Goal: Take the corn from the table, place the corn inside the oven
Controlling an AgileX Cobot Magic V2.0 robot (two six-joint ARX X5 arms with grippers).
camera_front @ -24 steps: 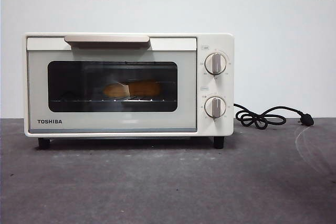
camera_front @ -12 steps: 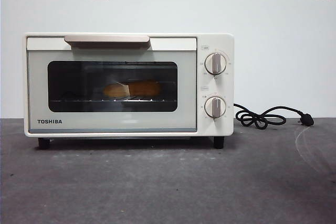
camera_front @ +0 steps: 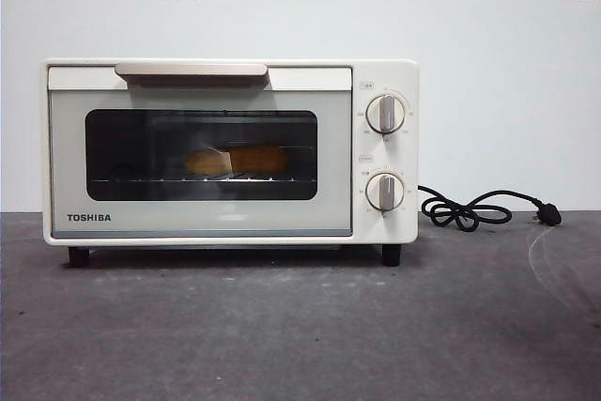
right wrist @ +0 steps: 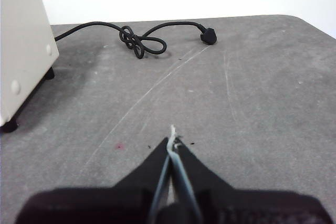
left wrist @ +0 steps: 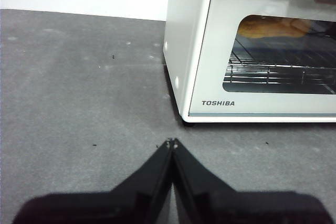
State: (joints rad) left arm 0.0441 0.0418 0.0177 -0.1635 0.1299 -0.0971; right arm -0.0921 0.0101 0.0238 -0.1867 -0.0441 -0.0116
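Left side: left gripper low over bare table, just off the oven's near left corner, fingers pressed together tip to tip, nothing between them. No contact with oven or door.

Centre: oven upright on the table, far from the camera, door fully closed, beige bar handle along its top edge. Corn inside, lying lengthwise on the wire rack, seen dimly through the dark glass; orange-yellow body, paler part toward the left. Also visible from the left wrist view, far back on the rack behind the glass. Two knobs on the right panel; settings too small to read.

Right side: black cord looped on the table right of the oven, plug lying loose, not in a socket. Right gripper low over the table near the oven's right side, well short of the cord, fingers closed with nothing held; a pale shred at the tips, nature unclear.

Step judged: placing finished — corn in, door closed, both arms clear. Nothing left on the table to fetch. Next move, if any: hold clear or pull back to rest; no grasp called for, only avoiding the cord loop on the right.
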